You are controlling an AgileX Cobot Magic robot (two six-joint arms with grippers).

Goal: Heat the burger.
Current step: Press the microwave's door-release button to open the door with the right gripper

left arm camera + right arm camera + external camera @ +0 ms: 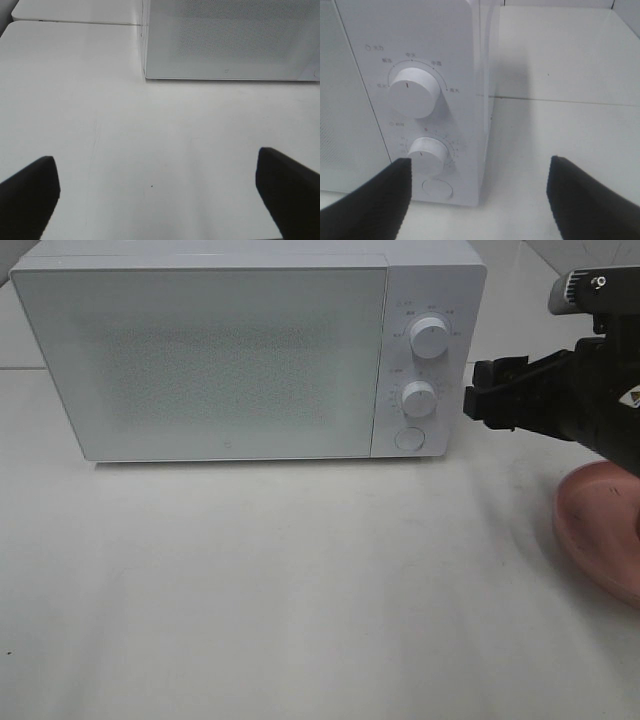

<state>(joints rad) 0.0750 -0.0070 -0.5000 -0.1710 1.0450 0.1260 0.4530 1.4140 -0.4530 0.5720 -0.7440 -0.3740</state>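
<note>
Your left gripper (pixel 156 157) hangs over the table (pixel 150 115) in front of the microwave (pixel 200 350), fingers spread wide and holding nothing. Your right gripper (pixel 482 405) sits just beside the microwave's control side, level with the lower knob (pixel 419 398), fingers also wide and empty, near a pink plate (pixel 600 530). The door is shut, so you cannot tell where the burger is.

One microwave (pixel 230 350), two knobs (pixel 431 337) (pixel 419 398), one round button (pixel 408 438), one pink plate (pixel 598 532), two grippers: left gripper (pixel 155 157) and right gripper (pixel 479 165)
</note>
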